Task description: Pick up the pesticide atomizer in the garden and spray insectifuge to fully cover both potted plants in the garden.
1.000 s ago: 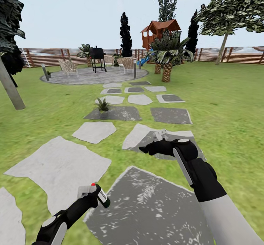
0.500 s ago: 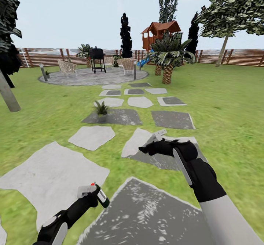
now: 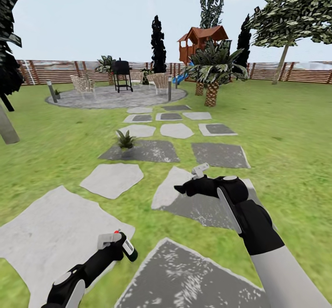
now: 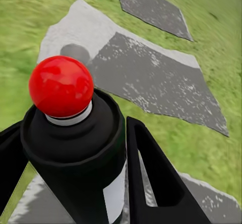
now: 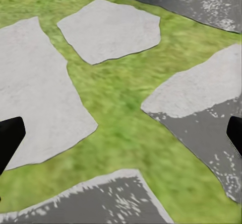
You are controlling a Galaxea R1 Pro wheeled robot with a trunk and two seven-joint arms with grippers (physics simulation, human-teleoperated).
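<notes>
The left hand (image 3: pixel 115 244) is pinching the spray bottle (image 3: pixel 127 247), so pickup is done. The right hand (image 3: pixel 196 178) is hanging spread, empty. The nearest potted plant (image 3: pixel 125 139) is waiting ahead on the paving, unsprayed.

My right arm (image 3: pixel 258 234) is glossy black from wrist to elbow, with a pale grey strip along its top and a light grey cap on the wrist joint; below the elbow the sleeve turns plain white-grey. My right gripper (image 3: pixel 199 171) has black fingers (black tips in the wrist view). My left arm (image 3: pixel 78 278) is black too, with grey-white panels, and my left gripper (image 3: pixel 110 241) is black.
</notes>
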